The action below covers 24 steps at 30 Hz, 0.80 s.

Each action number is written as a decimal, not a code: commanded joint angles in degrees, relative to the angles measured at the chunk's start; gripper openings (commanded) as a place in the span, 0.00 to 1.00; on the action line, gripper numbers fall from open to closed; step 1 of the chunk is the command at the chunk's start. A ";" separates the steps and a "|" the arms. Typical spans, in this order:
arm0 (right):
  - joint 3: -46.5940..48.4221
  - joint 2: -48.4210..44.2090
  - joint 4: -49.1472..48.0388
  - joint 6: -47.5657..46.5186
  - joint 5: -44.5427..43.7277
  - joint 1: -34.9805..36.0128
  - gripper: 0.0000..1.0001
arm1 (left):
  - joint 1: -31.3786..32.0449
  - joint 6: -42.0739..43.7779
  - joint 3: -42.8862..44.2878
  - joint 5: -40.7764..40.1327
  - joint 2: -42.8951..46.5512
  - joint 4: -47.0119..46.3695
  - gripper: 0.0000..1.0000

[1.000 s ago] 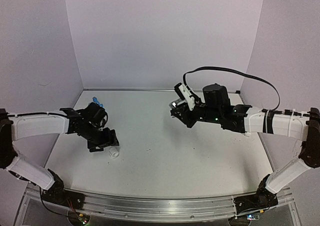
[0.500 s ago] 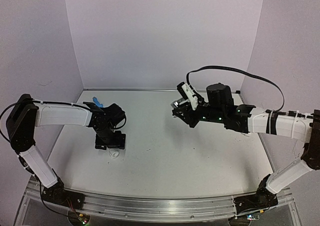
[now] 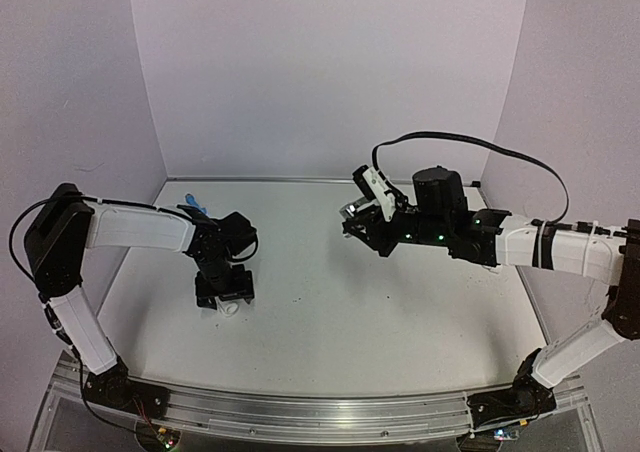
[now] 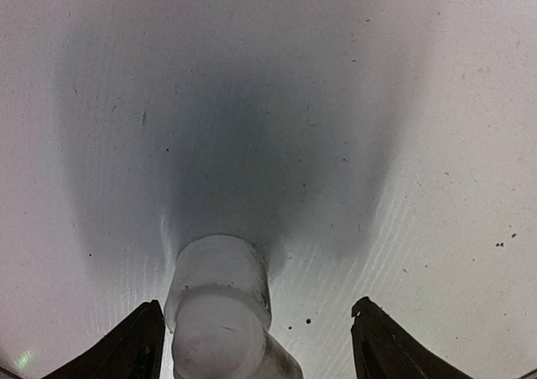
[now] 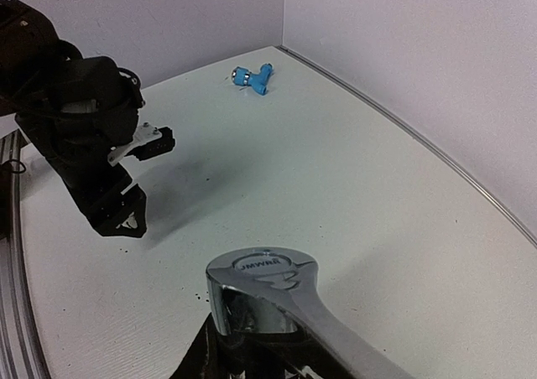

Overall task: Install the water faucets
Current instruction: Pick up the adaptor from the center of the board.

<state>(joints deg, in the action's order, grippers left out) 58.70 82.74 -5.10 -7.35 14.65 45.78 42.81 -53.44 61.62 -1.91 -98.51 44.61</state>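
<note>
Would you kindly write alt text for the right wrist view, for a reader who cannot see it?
A shiny silver faucet sits in the foreground, held in the right gripper at the bottom edge. Beyond it on the white table, the left gripper points down at the left, and a small blue faucet lies far off near the wall.

— What did our arms look like?
— We had white shells on the long links of our left arm (image 3: 140,229) and right arm (image 3: 560,250), with black joints, wrists and jaws.
— Any wiring?
— A black cable (image 3: 470,147) arched over our right forearm, beside a black cylindrical motor (image 3: 435,187). Small green lights (image 3: 437,236) glowed there, and black bands (image 3: 538,242) ringed that white shell.
</note>
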 commanded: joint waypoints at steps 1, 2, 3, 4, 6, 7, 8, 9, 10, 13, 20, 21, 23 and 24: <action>-0.36 -3.12 -2.89 0.76 0.54 -0.11 0.00 | -0.09 -3.33 2.45 -1.72 -1.48 1.51 0.74; -0.47 -3.19 -2.89 0.76 0.59 -0.15 0.00 | -0.09 -3.55 2.61 -2.05 -1.88 1.52 0.73; -0.50 -3.20 -2.89 0.84 0.75 -0.13 0.00 | -0.09 -3.62 2.90 -2.38 -2.41 1.51 0.72; -0.53 -3.16 -2.89 0.95 0.92 -0.11 0.00 | -0.09 -3.56 3.17 -2.71 -2.83 1.52 0.71; -0.60 -3.07 -2.89 1.14 1.27 -0.12 0.00 | -0.09 -3.25 3.68 -3.42 -3.48 1.60 0.68; -0.57 -3.04 -2.93 1.22 1.43 -0.12 0.00 | -0.09 -3.23 3.87 -3.67 -3.74 1.61 0.67; -0.53 -3.02 -3.00 1.31 1.53 -0.11 0.00 | -0.09 -3.26 4.00 -3.66 -3.93 1.61 0.65; -0.50 -3.01 -3.06 1.36 1.56 -0.14 0.00 | -0.09 -3.16 4.13 -3.52 -4.10 1.64 0.63; -0.44 -3.02 -3.07 1.38 1.53 -0.14 0.00 | -0.10 -2.88 4.18 -3.51 -4.17 1.70 0.58; -0.34 -2.94 -2.95 1.51 1.21 -0.10 0.00 | -0.05 -0.76 3.99 -3.93 -2.36 1.86 0.34; -0.21 -4.66 -5.02 -2.45 12.37 -0.09 0.00 | -0.13 13.88 7.30 5.15 11.95 -6.18 0.00; -0.19 -5.23 -5.73 -4.37 15.14 -0.08 0.00 | -0.18 16.98 8.00 10.52 14.55 -9.95 0.00; 1.48 -6.16 -6.33 -7.68 19.32 -0.09 0.00 | -0.66 21.22 9.32 21.62 18.91 -18.30 0.00; 3.14 -6.29 -6.20 -8.84 21.40 -0.10 0.00 | -1.26 22.82 9.90 27.95 20.63 -22.66 0.00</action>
<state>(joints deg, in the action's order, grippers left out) 58.05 80.70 -5.73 -9.82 24.58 45.66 42.44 -42.52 65.00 4.27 -88.35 40.32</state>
